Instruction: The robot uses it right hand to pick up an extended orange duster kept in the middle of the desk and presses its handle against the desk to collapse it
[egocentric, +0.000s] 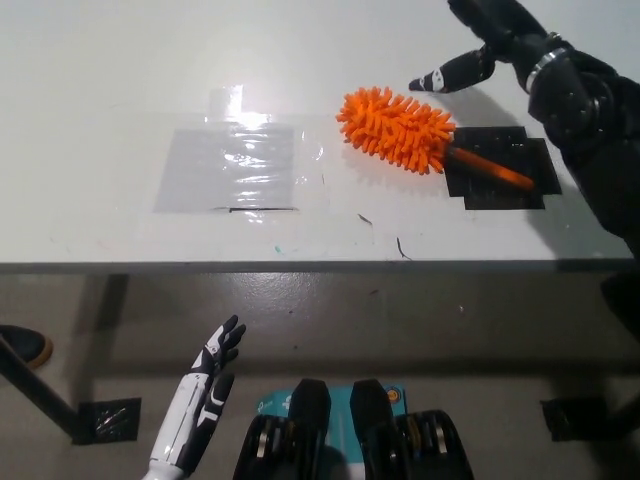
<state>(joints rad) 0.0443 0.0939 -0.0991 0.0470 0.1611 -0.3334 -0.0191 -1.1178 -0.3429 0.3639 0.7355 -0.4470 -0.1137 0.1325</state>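
While the orange duster (400, 130) lies on the desk (120, 80), the right hand (490, 35) hovers beyond it, fingers (450, 74) spread, empty.

1. A sheet of clear, wrinkled plastic film (232, 168) lies flat on the white table (120, 70), left of the frame's centre, catching glare along its top edge.
2. A small strip of clear tape (226, 100) sits just above the film's upper edge.
3. A black, square-edged patch of tape (520, 148) is stuck to the table at the right of the frame.
4. Thin dark scuff marks (400, 248) show near the table's front edge.
5. A dark shoe with an orange sole (22, 345) rests on the grey floor (400, 330) at the left edge.
6. A black metal foot plate (105, 420) lies on the floor at lower left, another (575, 415) at lower right.
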